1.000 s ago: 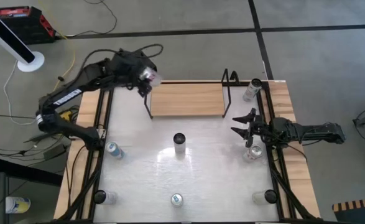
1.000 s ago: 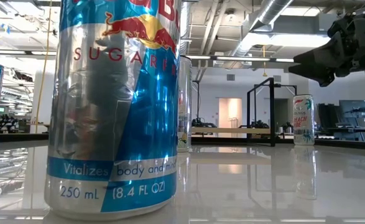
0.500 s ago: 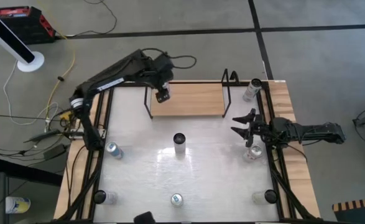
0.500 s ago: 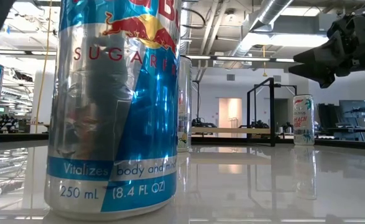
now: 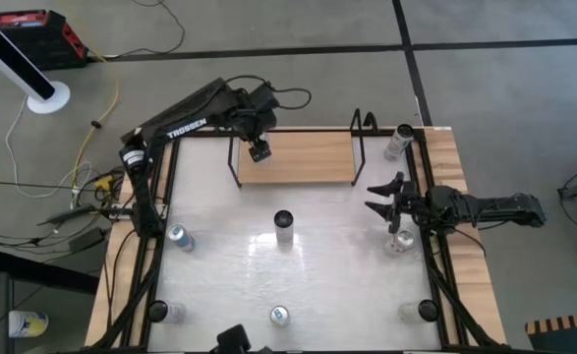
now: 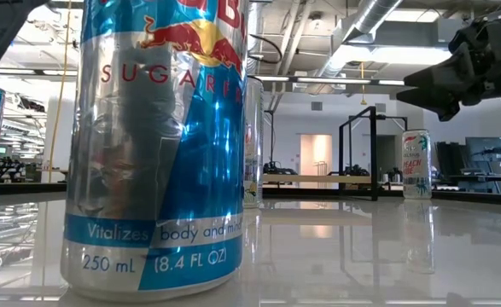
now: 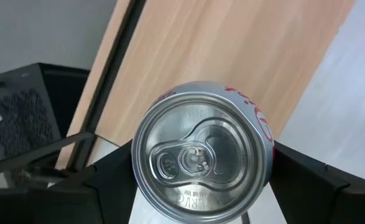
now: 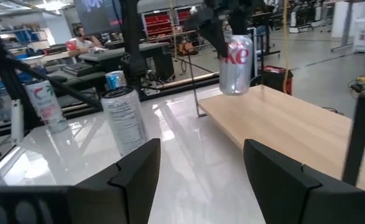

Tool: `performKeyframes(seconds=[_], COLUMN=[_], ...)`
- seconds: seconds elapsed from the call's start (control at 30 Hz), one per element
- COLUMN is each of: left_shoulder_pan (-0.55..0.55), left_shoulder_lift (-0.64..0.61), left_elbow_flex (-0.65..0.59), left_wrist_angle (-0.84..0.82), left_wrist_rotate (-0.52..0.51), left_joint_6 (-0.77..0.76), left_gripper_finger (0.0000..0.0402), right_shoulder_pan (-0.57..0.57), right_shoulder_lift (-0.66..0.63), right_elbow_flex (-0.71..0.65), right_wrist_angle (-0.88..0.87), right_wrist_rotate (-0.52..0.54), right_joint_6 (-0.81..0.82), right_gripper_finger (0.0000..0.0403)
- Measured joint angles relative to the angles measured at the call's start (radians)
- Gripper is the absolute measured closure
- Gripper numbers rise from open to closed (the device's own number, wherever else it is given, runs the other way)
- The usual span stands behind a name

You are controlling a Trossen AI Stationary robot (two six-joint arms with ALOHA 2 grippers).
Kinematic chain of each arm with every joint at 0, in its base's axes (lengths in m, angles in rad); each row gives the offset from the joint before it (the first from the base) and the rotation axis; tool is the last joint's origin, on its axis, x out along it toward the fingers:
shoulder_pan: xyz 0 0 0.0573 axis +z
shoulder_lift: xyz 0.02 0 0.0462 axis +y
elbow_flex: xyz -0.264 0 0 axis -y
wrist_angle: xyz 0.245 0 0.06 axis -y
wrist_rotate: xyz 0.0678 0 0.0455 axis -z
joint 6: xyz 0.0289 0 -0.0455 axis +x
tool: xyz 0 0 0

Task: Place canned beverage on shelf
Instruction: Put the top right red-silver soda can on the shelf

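A silver canned beverage with red lettering [image 7: 201, 158] is held by my left gripper [image 5: 259, 150] over the left end of the shelf, a light-wood board [image 5: 303, 157] in a black wire frame at the table's far side. The can also shows in the right wrist view [image 8: 235, 56], upright above the board [image 8: 281, 124]. My right gripper [image 5: 375, 197] is open and empty above the table's right side, near a can [image 5: 399, 241]; it also shows in the low view [image 6: 455, 72]. My left gripper pinches the can's upper side wall [image 7: 140, 171] just below the top rim, one finger [image 7: 104, 190] on each side. The fingers come from above, pointing down. The can hangs upright, top up, seemingly just clear of the shelf board.
A dark-topped can [image 5: 284, 224] stands mid-table. Other cans stand at the left [image 5: 178, 236], the far right corner [image 5: 399, 141] and along the near edge [image 5: 278, 315]. A large Red Bull can [image 6: 160, 145] fills the low view. The shelf's wire uprights [image 5: 362, 133] rise at its ends.
My left gripper has swung with the can from the table's far edge toward the right and near, coming over the shelf's left end, then nearly stopped. The can stays held throughout.
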Motion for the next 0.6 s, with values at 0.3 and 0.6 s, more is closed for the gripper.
performKeyframes(seconds=[0.3,0.6], left_shoulder_pan=[-0.002,-0.012], left_shoulder_lift=[0.005,0.005], left_elbow_flex=[-0.061,-0.065], left_wrist_angle=[0.054,0.079], left_wrist_rotate=[0.012,0.020], left_joint_6=[0.036,0.047], left_gripper_finger=[0.0116,0.0075], right_shoulder_pan=[0.000,0.000], right_shoulder_lift=[0.000,0.000], right_elbow_flex=[0.000,0.000], right_wrist_angle=[-0.013,-0.013], right_wrist_rotate=[-0.013,-0.012], right_joint_6=[-0.001,-0.002], right_gripper_finger=[0.0148,0.0148])
